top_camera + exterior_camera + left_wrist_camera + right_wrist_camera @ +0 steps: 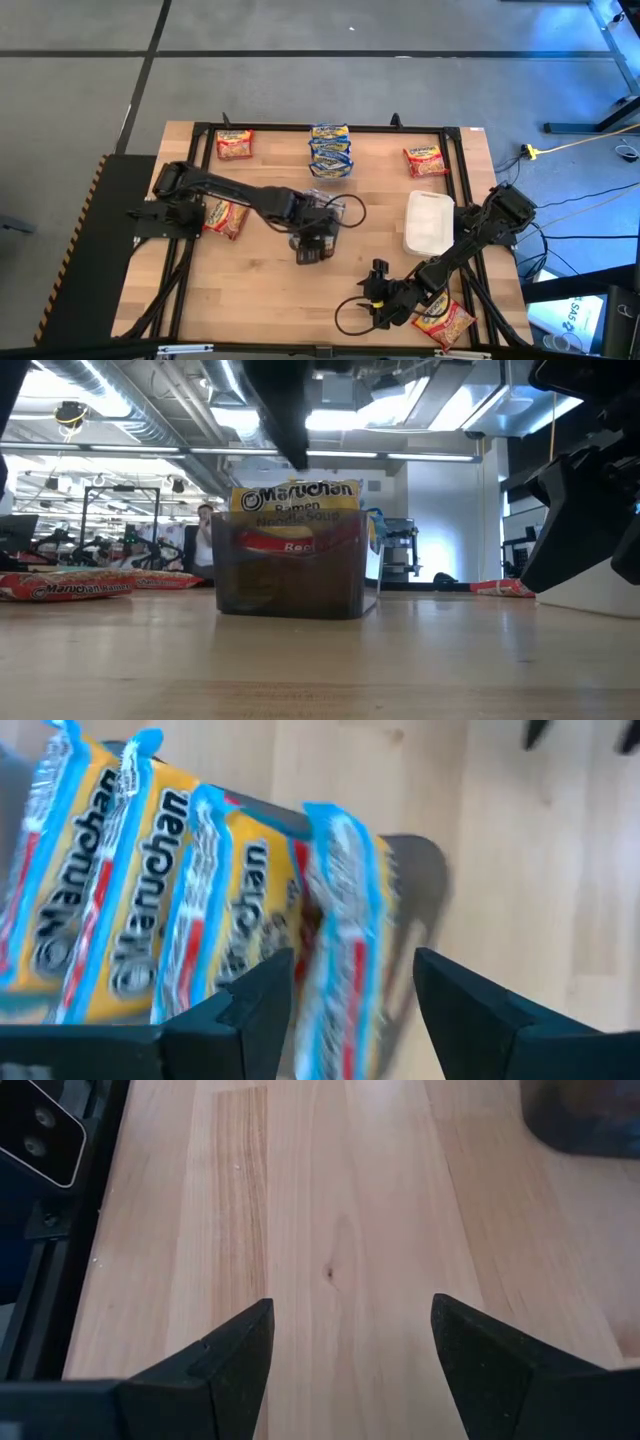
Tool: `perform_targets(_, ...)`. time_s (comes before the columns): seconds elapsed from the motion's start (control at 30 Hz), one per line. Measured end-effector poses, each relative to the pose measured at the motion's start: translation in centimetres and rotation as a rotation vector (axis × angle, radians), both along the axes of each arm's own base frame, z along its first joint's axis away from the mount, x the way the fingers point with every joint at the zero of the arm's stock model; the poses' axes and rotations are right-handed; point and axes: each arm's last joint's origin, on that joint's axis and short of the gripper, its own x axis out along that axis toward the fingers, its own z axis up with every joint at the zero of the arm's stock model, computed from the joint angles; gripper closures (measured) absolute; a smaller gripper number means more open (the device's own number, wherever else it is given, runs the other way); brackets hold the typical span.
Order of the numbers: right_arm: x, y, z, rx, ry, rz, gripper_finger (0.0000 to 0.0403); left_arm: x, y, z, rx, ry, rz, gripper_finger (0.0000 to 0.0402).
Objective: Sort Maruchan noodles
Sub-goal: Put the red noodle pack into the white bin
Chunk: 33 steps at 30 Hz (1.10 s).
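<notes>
Noodles (340, 920) stand on edge in the dark basket (290, 575) mid-counter (260, 300), the left pincer (350, 995) spread just above them. It should rise straight up, touching no packet. The right pincer (350, 1350) waits spread over bare counter.

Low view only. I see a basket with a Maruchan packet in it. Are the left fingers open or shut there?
Observer: Open. The left gripper has its fingers either side of one packet's blue edge.
Operator: Just one packet in there?
Observer: No. Four packets stand on edge in a row; more may be cut off.
Operator: Where is the right arm?
Observer: The right gripper is open and empty over bare table, apart from the basket.
</notes>
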Motion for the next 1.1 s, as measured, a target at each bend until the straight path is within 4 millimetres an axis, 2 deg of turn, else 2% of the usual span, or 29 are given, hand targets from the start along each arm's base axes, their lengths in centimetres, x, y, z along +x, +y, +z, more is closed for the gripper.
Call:
perform_targets(0.17, 0.0, 0.0, 0.0, -0.003, -0.001, 0.002, 0.0157, -3.4, -1.0, 2.2, -0.024, -0.010, 0.052, 0.0201)
perform_targets(0.3, 0.0, 0.0, 0.0, -0.018, -0.003, 0.017, 0.0157, -8.1, -0.7, 2.2, -0.038, -0.016, 0.200, 0.0201)
perform_targets(0.47, 0.0, -0.1, 0.0, -0.051, -0.021, 0.013, 0.0157, -14.5, 0.3, 0.0, -0.048, -0.029, 0.476, 0.0201)
perform_targets(0.6, 0.1, -0.1, 0.1, -0.077, -0.035, 0.007, 0.0157, -18.0, 1.5, -2.3, -0.104, -0.038, 0.763, 0.0201)
perform_targets(0.73, 0.1, -0.2, 0.1, -0.099, -0.047, 0.001, 0.0157, -19.9, 2.8, -5.1, -0.127, 0.008, 0.988, 0.0201)
perform_targets(0.83, 0.1, -0.2, 0.1, -0.099, -0.047, 0.000, 0.0157, -20.5, 3.6, -6.8, -0.093, 0.058, 1.010, 0.0201)
perform_targets(1.1, 0.1, -0.2, 0.1, -0.104, -0.050, -0.005, 0.0157, -21.4, 5.8, -8.4, -0.026, 0.144, 1.115, 0.0213)
